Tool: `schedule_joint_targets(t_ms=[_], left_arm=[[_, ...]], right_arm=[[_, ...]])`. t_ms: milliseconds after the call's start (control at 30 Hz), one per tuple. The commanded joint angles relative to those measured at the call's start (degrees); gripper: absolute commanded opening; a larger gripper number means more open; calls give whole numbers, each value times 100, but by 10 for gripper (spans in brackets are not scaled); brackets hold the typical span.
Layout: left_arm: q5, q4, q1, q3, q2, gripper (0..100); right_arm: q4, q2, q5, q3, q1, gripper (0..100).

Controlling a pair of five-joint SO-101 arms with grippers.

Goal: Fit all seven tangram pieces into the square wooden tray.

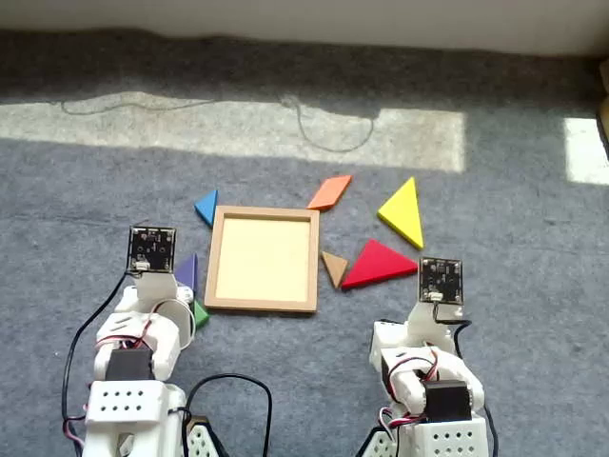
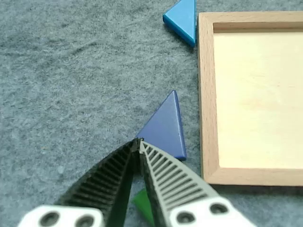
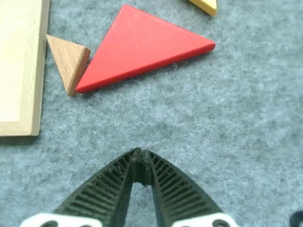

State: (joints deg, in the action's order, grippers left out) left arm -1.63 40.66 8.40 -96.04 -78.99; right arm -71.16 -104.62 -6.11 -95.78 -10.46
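The square wooden tray (image 1: 265, 211) is lying on the grey table (image 1: 95, 190), and I am holding my left gripper (image 2: 139, 143) pinched together at the dark blue triangle (image 2: 165, 125) beside it and my right gripper (image 3: 141, 158) together near the red triangle (image 3: 142, 45).

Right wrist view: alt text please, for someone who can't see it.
A large red triangle lies on grey carpet beside a small tan triangle near the wooden tray's corner. The right gripper is shut, short of both; a yellow piece lies beyond.
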Motion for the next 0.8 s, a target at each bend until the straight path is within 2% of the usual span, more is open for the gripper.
schedule_joint_targets(t_ms=[0, 67, 167, 267, 367, 467, 633, 700, 767], left_arm=[[35, 53, 13, -4, -75, 7], [35, 44, 391, 224, -75, 6], [62, 26, 1051, 646, -75, 7], [870, 79, 1323, 927, -75, 7], [1626, 352, 1314, 980, -75, 6], [1653, 510, 1341, 998, -75, 7], [1741, 756, 1314, 963, -75, 11], [2022, 879, 1314, 971, -75, 55], [1978, 958, 1305, 954, -75, 133]], right_arm=[[-13, -57, -18, -505, 57, 10], [-13, -57, 325, -497, 75, 10], [180, -66, 1591, -356, 277, 10], [787, -66, 2857, -22, 646, 10], [980, -48, 2760, 215, 884, 10], [963, -31, 2119, 637, 875, 10], [963, 48, 2048, 1314, 646, 11], [963, 356, 2040, 1578, 479, 11], [963, 892, 2022, 1991, 303, 11]])
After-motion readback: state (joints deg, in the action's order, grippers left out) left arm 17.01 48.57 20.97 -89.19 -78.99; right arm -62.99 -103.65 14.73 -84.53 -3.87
